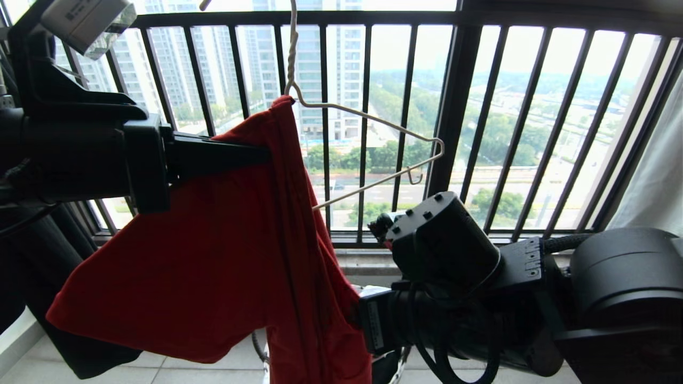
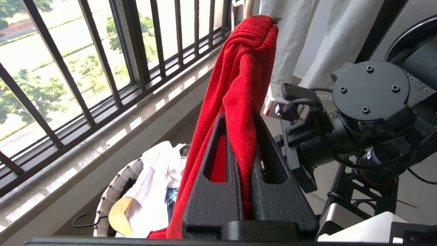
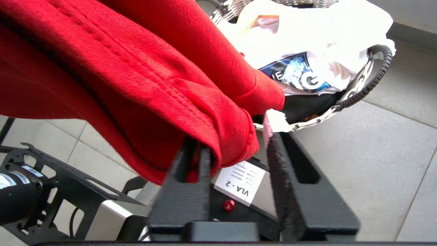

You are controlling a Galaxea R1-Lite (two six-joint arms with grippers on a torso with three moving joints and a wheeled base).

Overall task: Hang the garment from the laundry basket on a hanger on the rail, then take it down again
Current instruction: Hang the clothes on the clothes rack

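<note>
The red garment (image 1: 213, 266) hangs bunched over one shoulder of the cream wire hanger (image 1: 373, 114), whose other shoulder is bare. The hanger's hook runs up out of the head view, and the rail is out of view. My left gripper (image 2: 239, 116) is shut on a fold of the garment (image 2: 245, 68) just below the hanger. Low on the right, my right gripper (image 3: 235, 143) stands open at the garment's edge (image 3: 235, 136). The edge lies between the jaws against one finger, with a gap to the other. The laundry basket (image 3: 372, 78) sits on the floor below.
The black balcony railing (image 1: 453, 106) stands close behind the hanger. A white garment with blue print (image 3: 307, 75) and a dark one fill the basket. A white curtain (image 1: 656, 176) hangs at the right, a black cloth (image 1: 32, 266) at the left. My base (image 3: 239, 184) is under the right gripper.
</note>
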